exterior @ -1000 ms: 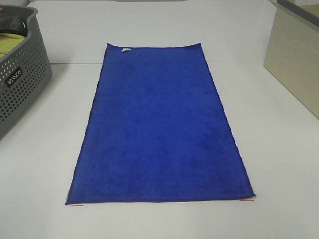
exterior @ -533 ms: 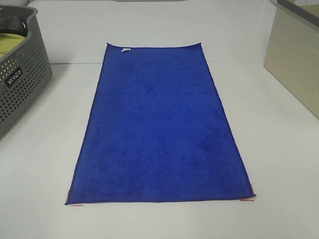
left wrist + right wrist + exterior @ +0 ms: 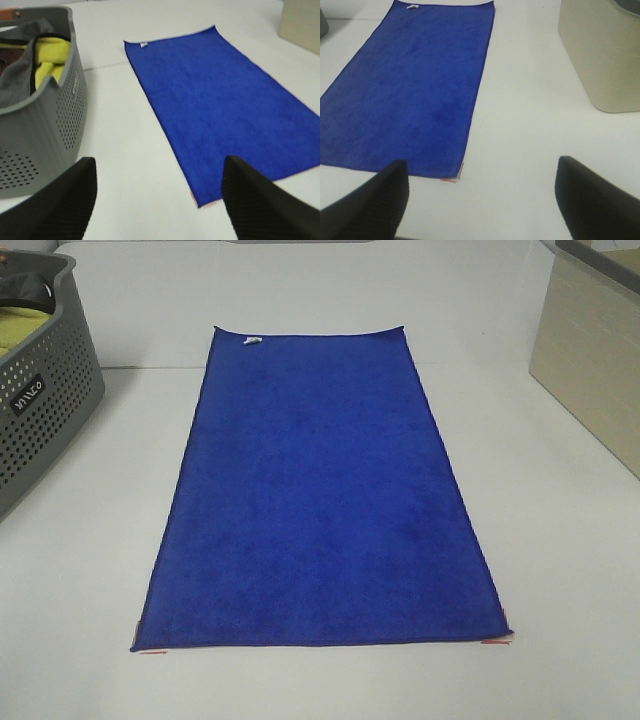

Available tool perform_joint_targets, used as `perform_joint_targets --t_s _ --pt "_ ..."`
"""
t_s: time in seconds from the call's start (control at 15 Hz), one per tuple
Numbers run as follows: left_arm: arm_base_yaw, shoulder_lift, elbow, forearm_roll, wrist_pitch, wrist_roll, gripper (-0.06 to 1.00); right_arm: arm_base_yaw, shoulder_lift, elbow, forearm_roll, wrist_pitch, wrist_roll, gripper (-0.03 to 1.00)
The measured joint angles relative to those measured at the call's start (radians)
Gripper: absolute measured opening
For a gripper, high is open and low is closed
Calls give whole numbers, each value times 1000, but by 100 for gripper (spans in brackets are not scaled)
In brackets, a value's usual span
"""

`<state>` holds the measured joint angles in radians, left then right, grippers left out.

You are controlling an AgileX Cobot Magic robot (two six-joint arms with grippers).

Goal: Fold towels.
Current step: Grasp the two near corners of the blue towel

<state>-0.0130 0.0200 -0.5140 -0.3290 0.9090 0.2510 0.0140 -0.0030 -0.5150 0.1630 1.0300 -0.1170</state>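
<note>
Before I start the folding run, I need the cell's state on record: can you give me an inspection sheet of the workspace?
Surface: white table, orange marks at the towel's near corners.
Job's things: blue towel spread flat, unfolded, white tag near a far corner.
Clutter: grey basket on the left holding a yellow cloth; beige bin on the right.
Grippers: left gripper and right gripper open, holding nothing, apart from the towel.
Cables: nothing seen.
Surroundings: nothing seen beyond the table.
</note>
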Motion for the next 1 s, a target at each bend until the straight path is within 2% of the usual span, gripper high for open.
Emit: perform_joint_targets --t_s 0.2,0.33,0.6,0.67,0.87,1.0 --pt "0 118 0 -48 -141 -125 67 0 107 -8 -10 -97 79 76" --pt "0 241 0 -112 -195 -142 67 0 258 -8 -11 -146 84 76" --pt "0 554 0 -272 -220 -136 67 0 628 -10 -3 -220 85 76" --pt "0 719 0 -322 -223 -89 67 0 823 -18 28 -246 85 76" --pt "0 961 0 -450 -227 48 67 0 1055 -90 76 -246 74 76" --pt "0 1115 0 -564 -228 170 67 0 1190 -123 128 -248 19 76"
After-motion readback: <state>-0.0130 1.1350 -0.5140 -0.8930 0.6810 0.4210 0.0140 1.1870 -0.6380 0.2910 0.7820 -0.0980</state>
